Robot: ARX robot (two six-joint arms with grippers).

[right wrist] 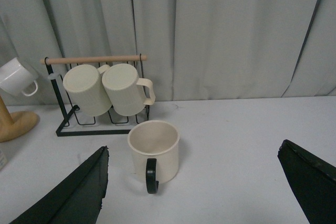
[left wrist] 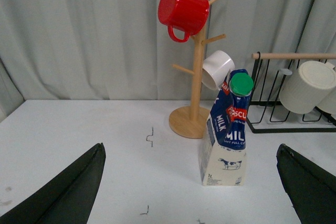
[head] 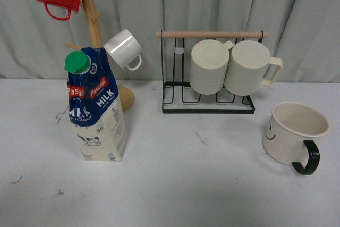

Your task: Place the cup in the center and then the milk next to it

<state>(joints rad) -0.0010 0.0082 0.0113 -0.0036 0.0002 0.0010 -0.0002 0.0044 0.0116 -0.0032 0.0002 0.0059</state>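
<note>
Both grippers hang spread wide and empty; cup and milk stand apart on the table (head: pixel 175 184).
The left gripper (left wrist: pixel 190 148) has its dark fingers (left wrist: pixel 68 192) far apart, gripping nothing; the milk carton (left wrist: pixel 226 140) stands upright just ahead of it, untouched, with the wooden mug tree (left wrist: pixel 195 77) beyond; the right gripper (right wrist: pixel 194 148) is equally wide and holds nothing; the cup (right wrist: pixel 154 153) sits ahead of it, black handle facing the gripper, the wire rack (right wrist: pixel 94 114) behind.

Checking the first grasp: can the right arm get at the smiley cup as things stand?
Probably yes: the cup stands upright ahead of the open right gripper, with nothing between them.
</note>
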